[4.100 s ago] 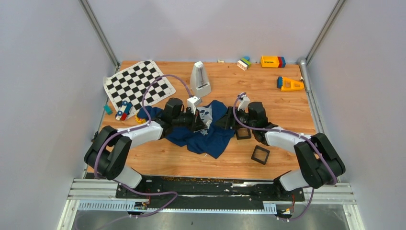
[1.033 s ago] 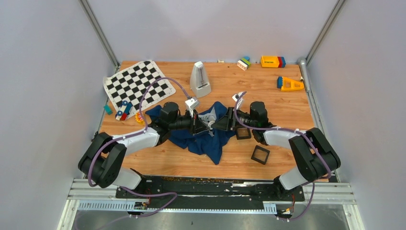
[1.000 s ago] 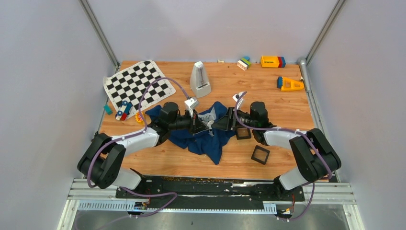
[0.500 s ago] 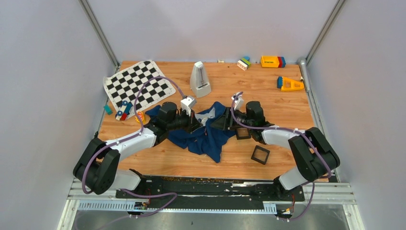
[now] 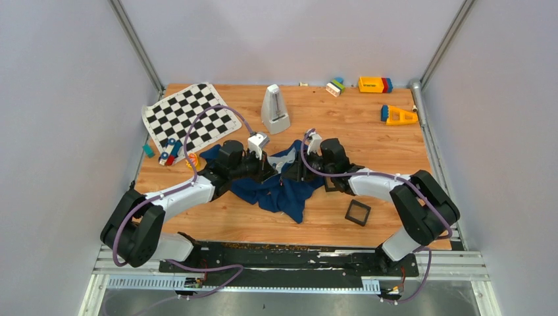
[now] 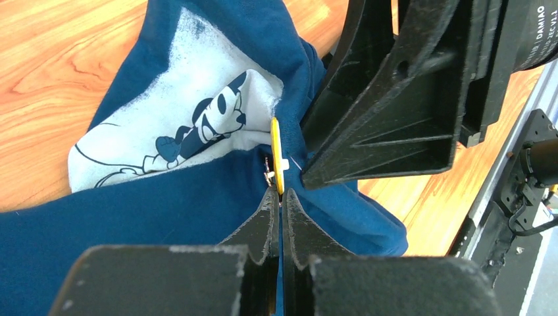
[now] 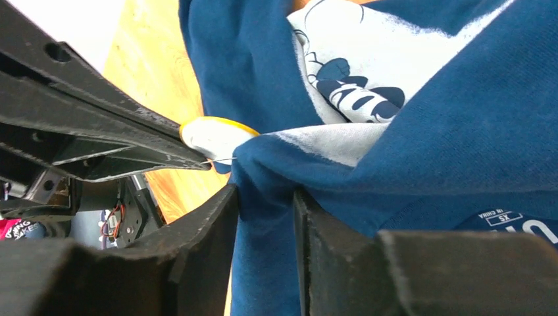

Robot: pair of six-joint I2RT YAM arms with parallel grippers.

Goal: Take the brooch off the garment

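The navy T-shirt [image 5: 281,192] lies bunched at the table's middle, its Mickey print [image 6: 197,128] turned up. The brooch [image 6: 278,153] is a small round yellow-rimmed disc, seen edge-on, standing off the cloth by the print. My left gripper [image 6: 278,193] is shut on the brooch's lower edge. My right gripper [image 7: 263,194] is closing on a fold of the navy cloth right beside the brooch [image 7: 214,137]. In the top view both grippers meet over the shirt, the left [image 5: 268,171] and the right [image 5: 294,172] nearly touching. The brooch is hidden there.
A black-and-white chequered cloth [image 5: 189,118] lies at the back left, a grey metronome [image 5: 275,108] behind the shirt. Two black square frames [image 5: 358,212] [image 5: 334,184] lie right of the shirt. Toy blocks [image 5: 375,84] [image 5: 398,116] sit at the back right, toy cars [image 5: 170,153] at the left.
My right gripper has moved left to a fold of cloth, close up to the left gripper. The left gripper has shifted slightly left. The shirt has bunched up more.
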